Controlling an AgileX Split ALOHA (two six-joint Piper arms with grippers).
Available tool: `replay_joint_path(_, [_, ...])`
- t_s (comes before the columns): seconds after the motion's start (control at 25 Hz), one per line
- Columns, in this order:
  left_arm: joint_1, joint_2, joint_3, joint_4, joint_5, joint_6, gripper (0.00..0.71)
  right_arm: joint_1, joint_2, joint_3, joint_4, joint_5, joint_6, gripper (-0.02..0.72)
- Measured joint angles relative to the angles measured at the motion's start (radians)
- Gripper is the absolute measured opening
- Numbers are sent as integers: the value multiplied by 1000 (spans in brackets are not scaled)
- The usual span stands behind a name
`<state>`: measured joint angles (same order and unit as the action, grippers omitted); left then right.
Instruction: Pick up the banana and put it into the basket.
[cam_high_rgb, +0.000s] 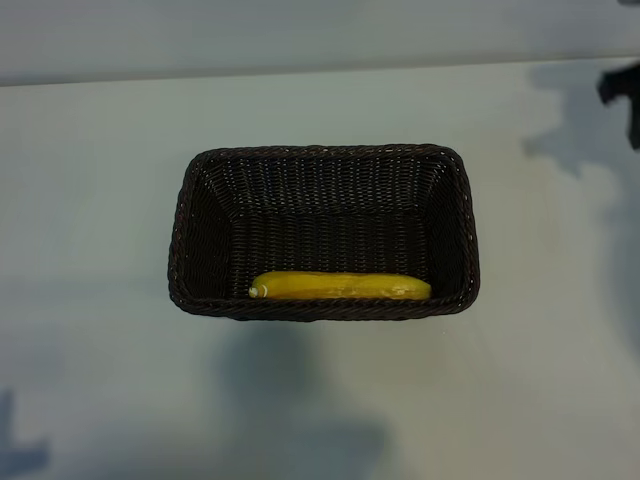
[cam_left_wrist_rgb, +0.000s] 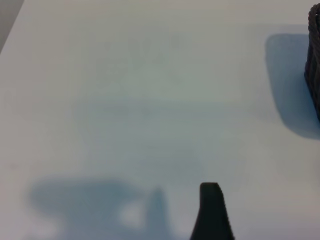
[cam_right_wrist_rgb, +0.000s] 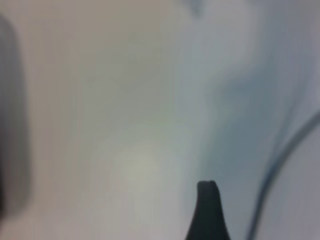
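White tabletop (cam_high_rgb: 90, 200) fills most of what I see, with the dark wicker basket (cam_high_rgb: 320, 160) at its centre, long side running left to right in the exterior view. Inside it, the yellow banana (cam_high_rgb: 340, 287) lies flat on the woven floor, tight along the wall nearest the bottom of that view, its long axis parallel to that wall. So the fruit is already where the task wants it, and I judge nothing is left to carry.

Both arms are well clear. My right arm (cam_high_rgb: 622, 95) shows only as a dark piece at the top right corner, well apart from the basket. The left gripper's finger (cam_left_wrist_rgb: 212, 212) hangs over bare table with the basket's edge off to one side; its jaws stand open and empty. The right gripper's finger (cam_right_wrist_rgb: 207, 210) likewise hangs open over bare surface, holding nothing.
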<state>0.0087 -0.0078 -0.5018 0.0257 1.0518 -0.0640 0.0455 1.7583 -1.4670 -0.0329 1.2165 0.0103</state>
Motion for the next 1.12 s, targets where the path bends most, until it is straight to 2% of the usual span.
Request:
replay_joint_path(0.12, [0,0,0,0,0,0,548,-3,-118,131,-27,1,1,547])
replay_joint_path(0.48, [0,0,0,0,0,0,548,-3,-471,397,-24,1,4,547])
replay_joint_path(0.84, [0,0,0,0,0,-3,548,-2,-852,637,-1,4,52,547])
replay_joint_path(1.12, [0,0,0,0,0,-3,548,-2,-1126,861,-7,-104,56,547])
